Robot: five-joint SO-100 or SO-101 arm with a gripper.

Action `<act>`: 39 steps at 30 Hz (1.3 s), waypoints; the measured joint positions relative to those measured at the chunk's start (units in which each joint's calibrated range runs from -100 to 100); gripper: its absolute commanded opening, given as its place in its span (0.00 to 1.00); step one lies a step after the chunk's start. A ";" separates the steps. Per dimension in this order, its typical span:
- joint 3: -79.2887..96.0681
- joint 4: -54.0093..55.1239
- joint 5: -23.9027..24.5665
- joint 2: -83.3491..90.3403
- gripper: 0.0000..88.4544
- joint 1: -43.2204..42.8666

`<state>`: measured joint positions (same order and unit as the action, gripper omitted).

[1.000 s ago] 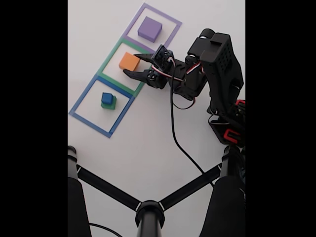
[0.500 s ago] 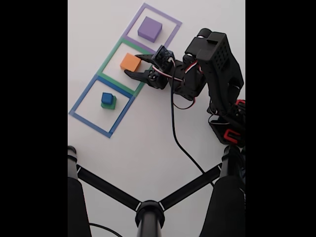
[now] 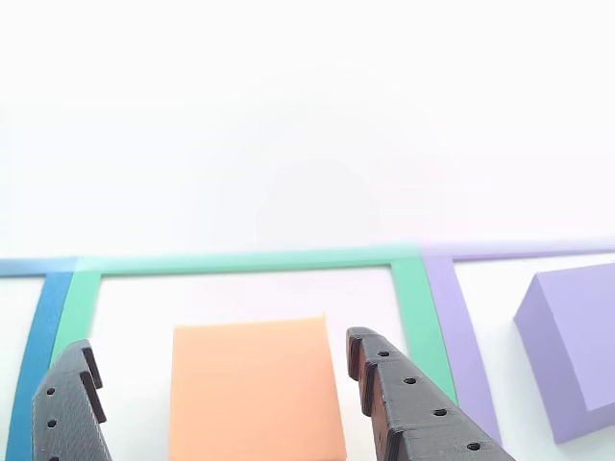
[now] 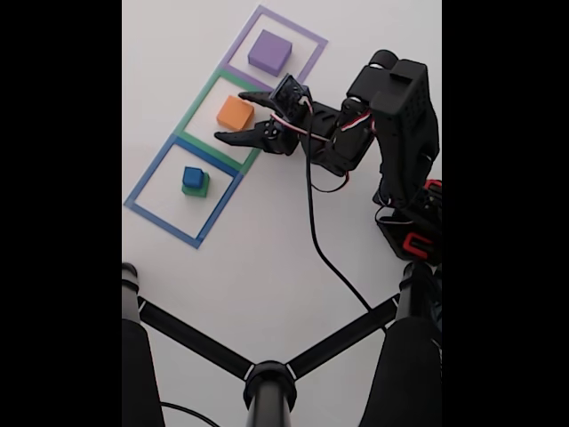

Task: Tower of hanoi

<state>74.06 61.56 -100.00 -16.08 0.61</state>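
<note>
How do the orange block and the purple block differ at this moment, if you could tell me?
The orange block sits inside the green outline, the purple block inside the purple outline. In the fixed view the orange block looks somewhat smaller than the purple one. The open gripper straddles the orange block, a finger on either side; the purple block stands free of the gripper. Both are matte square blocks resting alone on the white table.

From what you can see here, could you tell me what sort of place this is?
Probably a hobbyist's robot test bench: a plain white table with taped square outlines, colored blocks such as the orange block, a small arm and a black stand.
</note>
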 measured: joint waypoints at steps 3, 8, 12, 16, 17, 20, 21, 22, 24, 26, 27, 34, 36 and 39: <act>0.70 -10.91 0.00 10.38 0.31 0.00; 0.52 -31.70 0.00 28.79 0.22 0.00; -2.96 -51.52 0.00 42.38 0.08 -0.08; -10.36 -71.67 0.00 51.92 0.04 -0.08; -12.79 -77.37 0.00 54.03 0.03 -0.08; -21.58 -94.70 0.00 58.51 0.01 -0.08; -25.07 -100.80 0.00 59.43 0.01 -0.08; -28.89 -106.82 0.00 60.11 0.01 -0.08; -36.90 -118.70 0.00 60.95 0.01 -0.41; -45.00 -129.21 0.00 61.12 0.01 -1.96; -48.56 -134.03 0.00 61.21 0.01 -2.78; -63.01 -149.20 0.00 62.73 0.02 -9.25; -65.01 -151.20 0.00 63.23 0.02 -10.40; -66.58 -153.21 0.39 64.25 0.04 -12.93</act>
<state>7.48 -91.65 -99.61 48.16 -12.32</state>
